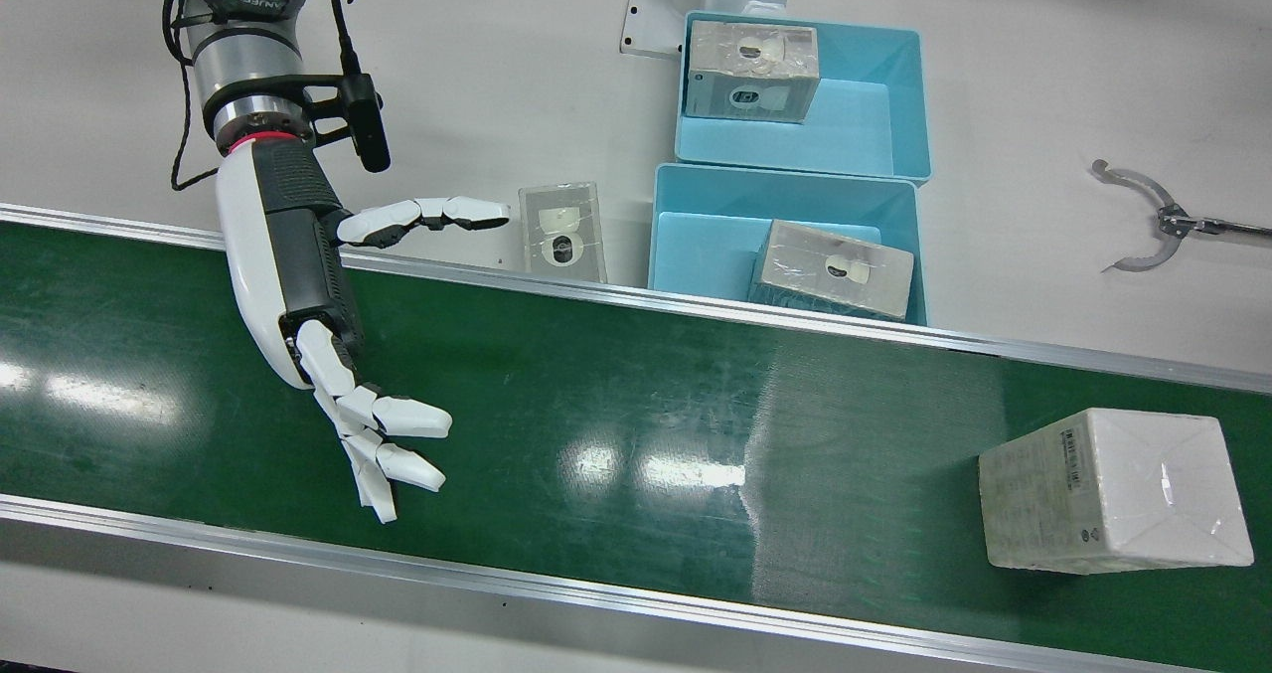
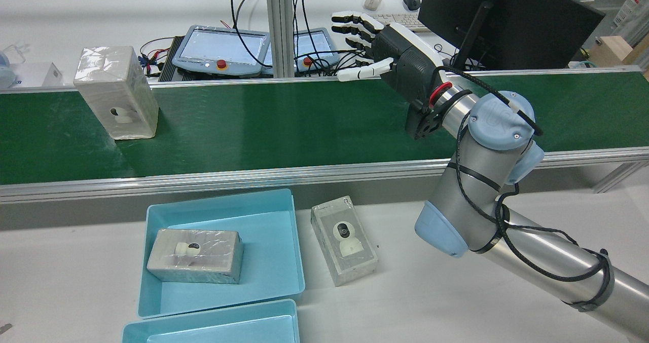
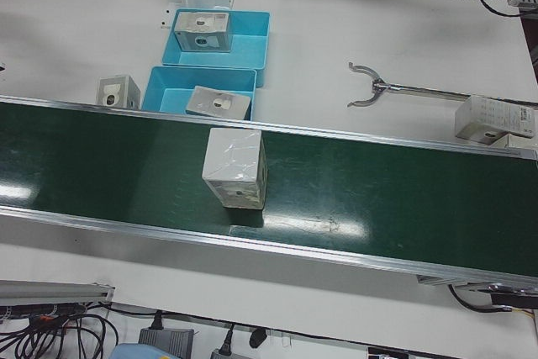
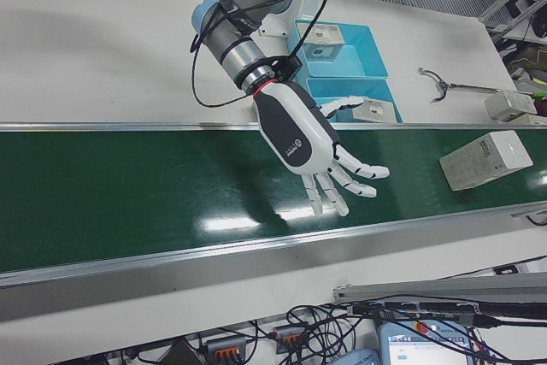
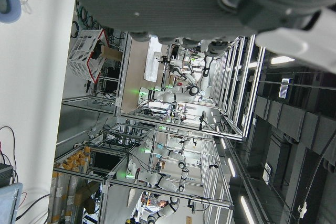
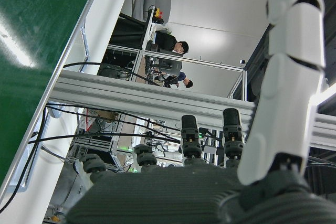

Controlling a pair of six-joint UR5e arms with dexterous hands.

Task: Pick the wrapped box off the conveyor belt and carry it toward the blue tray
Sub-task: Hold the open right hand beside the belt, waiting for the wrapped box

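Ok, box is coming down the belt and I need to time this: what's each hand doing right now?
Right hand: open, fingers spread, over the conveyor belt, holding nothing.
Left hand: its underside shows in its own camera; it is open, holding nothing.

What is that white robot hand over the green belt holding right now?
Nothing. The right hand hovers open over the belt, fingers spread, far from the wrapped box standing untouched on the belt.

A small box with a camera picture is laid flat on the white table, just beside a tray. A metal claw tool is seen on the table, well apart from the trays. Another box is set near the tool's handle. Two screen pads with red buttons are placed past the belt. A black monitor, a keyboard and two mice are seen there too.
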